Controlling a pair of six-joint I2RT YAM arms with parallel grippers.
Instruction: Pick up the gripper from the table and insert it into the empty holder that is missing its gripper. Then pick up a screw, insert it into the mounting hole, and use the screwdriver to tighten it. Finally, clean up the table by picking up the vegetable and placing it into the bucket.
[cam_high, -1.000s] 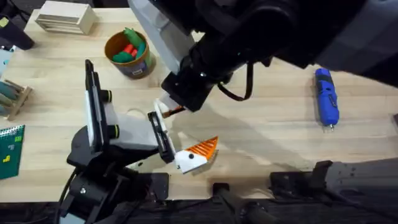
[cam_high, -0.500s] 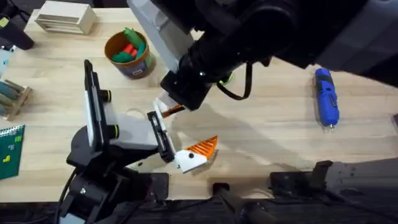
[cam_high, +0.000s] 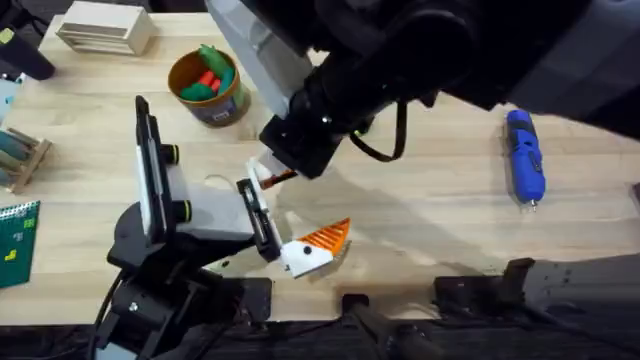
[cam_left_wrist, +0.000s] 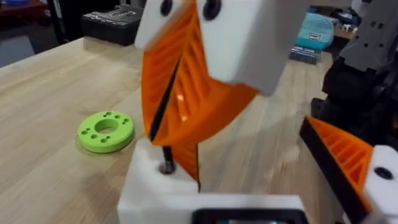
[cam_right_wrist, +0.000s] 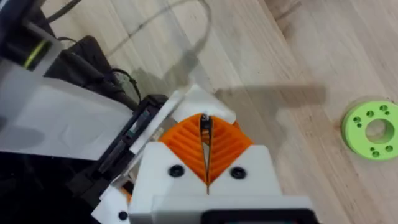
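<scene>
My left gripper (cam_high: 300, 250) lies low near the table's front edge, jaws parted: one orange-tipped finger (cam_left_wrist: 348, 158) stands clear of the white holder (cam_left_wrist: 155, 180) with its orange tip fitted. My right gripper (cam_right_wrist: 205, 149) is pressed closed on a thin dark screw (cam_right_wrist: 204, 124), its orange pads (cam_left_wrist: 180, 93) just above that holder. Beyond them lies a flat green ring (cam_right_wrist: 373, 130). Farther off to my right rests the blue screwdriver (cam_high: 524, 155); toward the far left stands the bucket (cam_high: 205, 88), vegetables (cam_high: 208, 75) inside.
</scene>
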